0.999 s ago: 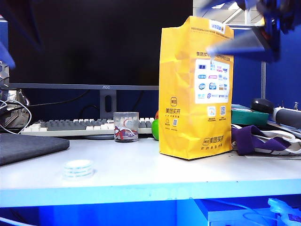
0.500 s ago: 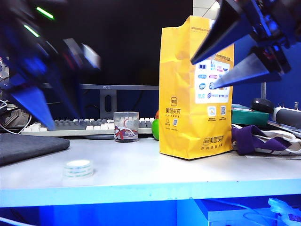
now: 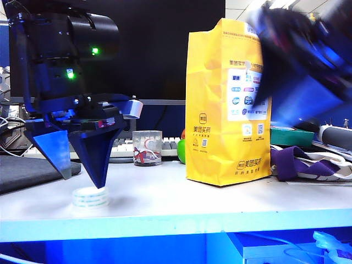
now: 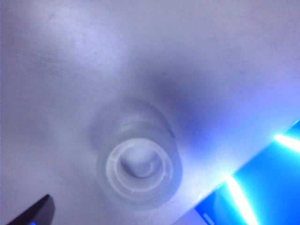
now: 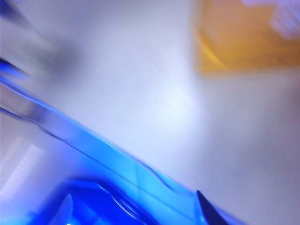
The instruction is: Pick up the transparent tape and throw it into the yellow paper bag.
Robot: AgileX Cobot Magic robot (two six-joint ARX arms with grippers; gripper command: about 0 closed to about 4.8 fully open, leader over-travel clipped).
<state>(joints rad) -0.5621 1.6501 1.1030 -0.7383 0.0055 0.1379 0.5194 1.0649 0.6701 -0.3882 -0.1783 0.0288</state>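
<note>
While the left end effector (image 3: 82,181) hangs spread just above the transparent tape (image 3: 90,197) on the counter (image 3: 220,201) | step: pre-grasp | next: lower, straddle roll, close | right end effector (image 3: 300,66) blurred beside the yellow paper bag (image 3: 214,110), spread open, empty.

The yellow paper bag (image 3: 228,104) carries black Chinese print "美团买药" under a small logo; its white panel's print is too small to read.
</note>
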